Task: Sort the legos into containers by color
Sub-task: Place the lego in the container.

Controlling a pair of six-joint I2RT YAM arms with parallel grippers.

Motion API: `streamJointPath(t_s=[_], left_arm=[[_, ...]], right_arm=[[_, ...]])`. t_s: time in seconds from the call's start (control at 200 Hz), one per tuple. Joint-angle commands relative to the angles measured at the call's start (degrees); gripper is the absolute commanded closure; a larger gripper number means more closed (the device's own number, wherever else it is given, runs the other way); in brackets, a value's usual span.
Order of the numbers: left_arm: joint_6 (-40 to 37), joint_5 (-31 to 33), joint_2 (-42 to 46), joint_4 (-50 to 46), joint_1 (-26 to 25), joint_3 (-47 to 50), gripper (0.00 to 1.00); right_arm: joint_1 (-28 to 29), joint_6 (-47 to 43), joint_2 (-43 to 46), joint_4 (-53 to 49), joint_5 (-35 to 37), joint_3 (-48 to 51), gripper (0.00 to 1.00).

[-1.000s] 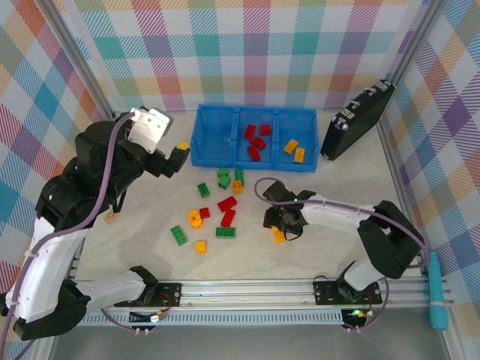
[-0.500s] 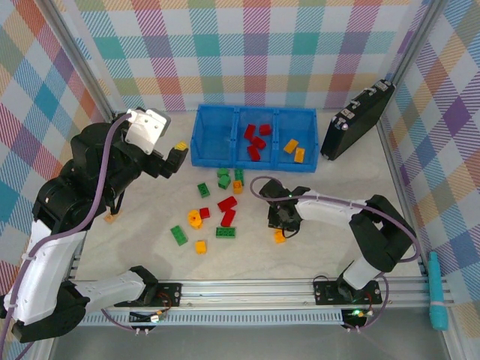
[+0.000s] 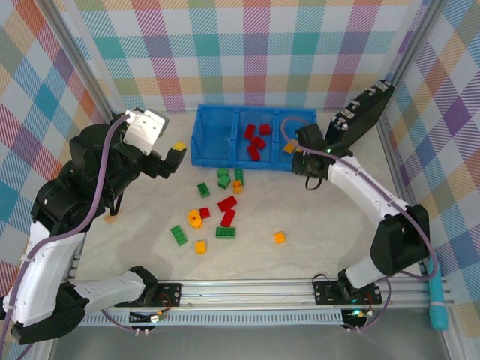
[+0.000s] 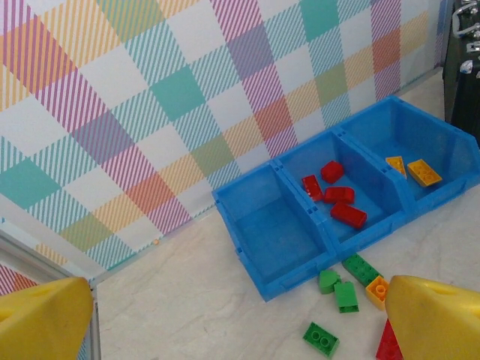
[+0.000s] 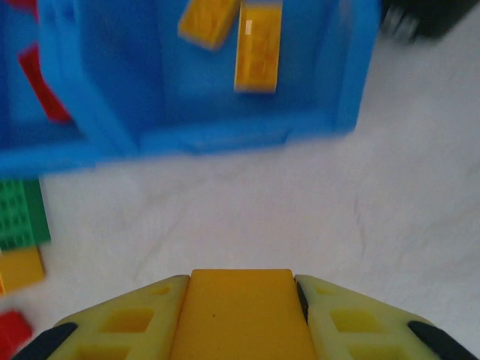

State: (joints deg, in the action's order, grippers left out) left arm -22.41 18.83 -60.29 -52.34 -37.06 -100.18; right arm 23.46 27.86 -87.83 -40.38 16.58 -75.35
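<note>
The blue bin (image 3: pixel 215 139) sits at the back of the worktop (image 3: pixel 330 247). Its middle compartment (image 3: pixel 269 155) holds four red bricks (image 4: pixel 339 196). Its right compartment (image 3: pixel 304 126) holds two yellow-orange bricks (image 4: pixel 424 173). The right hand (image 5: pixel 241 289), just before that compartment's front wall, is clamped on a yellow-orange brick (image 5: pixel 240 322). The left hand (image 3: pixel 178 153) hangs wide open, left of the bin. Other loose bricks (image 3: pixel 225 217), green, red and orange, lie scattered mid-worktop.

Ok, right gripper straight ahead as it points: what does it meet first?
Probably the bin's near wall, at the compartment with two yellow bricks; depth is unclear, so it might clear it.
</note>
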Motion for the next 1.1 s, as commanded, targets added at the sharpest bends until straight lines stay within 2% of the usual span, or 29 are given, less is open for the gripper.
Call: streamJointPath(t_s=[0.0,0.315,0.59,0.705,0.905,1.095], left_arm=[[-1.4,1.4,0.1,0.8,-0.6,0.5,0.00],[-2.4,1.2,-0.8,-1.1,-0.6,-2.4,0.00],[-4.1,2.7,-0.3,-1.0,-0.8,-1.6,0.00],[-4.3,2.9,-0.6,-1.0,-1.0,-1.3,0.00],[-4.1,2.6,-1.6,-1.6,-1.0,-1.7,0.00],[-3.0,0.9,-1.8,-2.5,-1.0,-3.1,0.00]], right_arm=[[-0.8,-8.0,-6.2,3.7,0.8,-6.5,0.64],[-4.3,-9.8,-30.6,3.8,-0.6,-29.6,0.64],[-6.5,-8.8,-41.8,4.0,-3.1,-40.5,0.63],[-6.7,-9.2,-45.2,2.8,-3.8,-44.2,0.59],[-6.7,-9.6,-43.8,3.3,-4.1,-43.1,0.48],[-6.6,-10.4,-33.6,3.5,-3.8,-35.8,0.42]])
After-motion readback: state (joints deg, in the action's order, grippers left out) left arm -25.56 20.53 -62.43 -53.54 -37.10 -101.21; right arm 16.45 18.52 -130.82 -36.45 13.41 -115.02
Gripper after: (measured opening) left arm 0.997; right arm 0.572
